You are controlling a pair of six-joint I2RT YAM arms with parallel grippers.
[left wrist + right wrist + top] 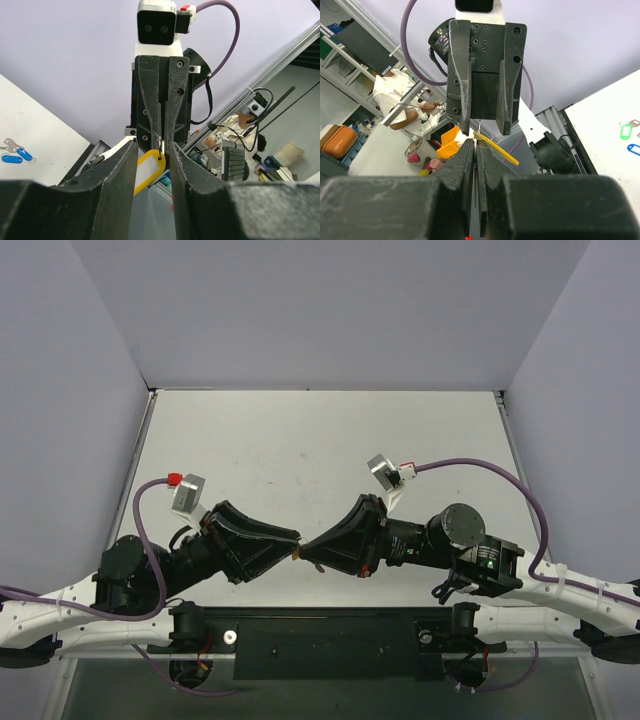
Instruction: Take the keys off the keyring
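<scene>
Both grippers meet tip to tip in the air above the table's near edge. My right gripper [476, 144] is shut on a thin metal piece, the keyring [478, 131]; in the left wrist view its closed fingers [160, 107] pinch the ring [160, 145]. The oval yellow tag [148, 170] hangs from the ring, and shows edge-on in the right wrist view [501, 150]. My left gripper [152, 150] is open, its jaws on either side of the tag without touching it. I can make out the small silver key. In the top view the tips [298, 551] hide the ring.
Silver keys with blue tags [16, 154] lie on the white table [330, 440] to the left. A green tag [625, 131] and a blue tag [634, 148] lie on the table at the right. Grey walls enclose the table on three sides.
</scene>
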